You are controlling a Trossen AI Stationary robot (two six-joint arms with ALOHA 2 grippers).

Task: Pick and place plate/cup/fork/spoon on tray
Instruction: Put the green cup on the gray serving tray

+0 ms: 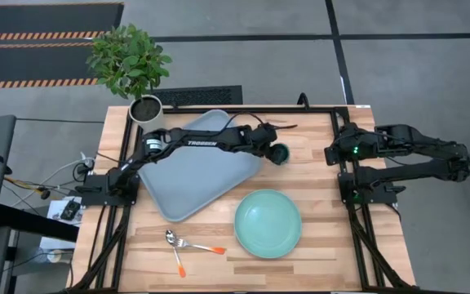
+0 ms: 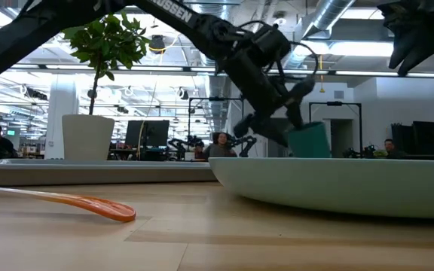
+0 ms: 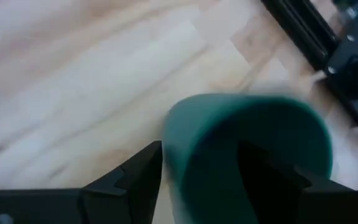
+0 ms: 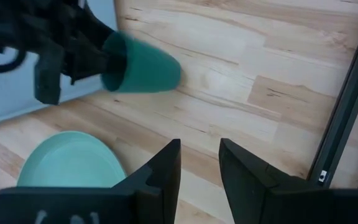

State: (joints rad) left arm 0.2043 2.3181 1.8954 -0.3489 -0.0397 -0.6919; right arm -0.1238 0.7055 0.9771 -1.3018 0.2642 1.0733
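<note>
The left gripper [image 1: 274,151] is part open around the cup's wall, one finger inside the rim, one outside; the cup is on the table [image 1: 317,245], just past the tray's [image 1: 194,175] edge; the plate [image 1: 268,223] lies nearby; the right gripper [image 4: 199,163] hovers aside, fingers slightly parted, empty.

arms: black, jointed | marking: white "TROSSEN" lettering | right arm: green indicator light

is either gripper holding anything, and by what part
Neither; the left gripper is part open astride the cup's rim, one finger inside. The right gripper is open and empty.
</note>
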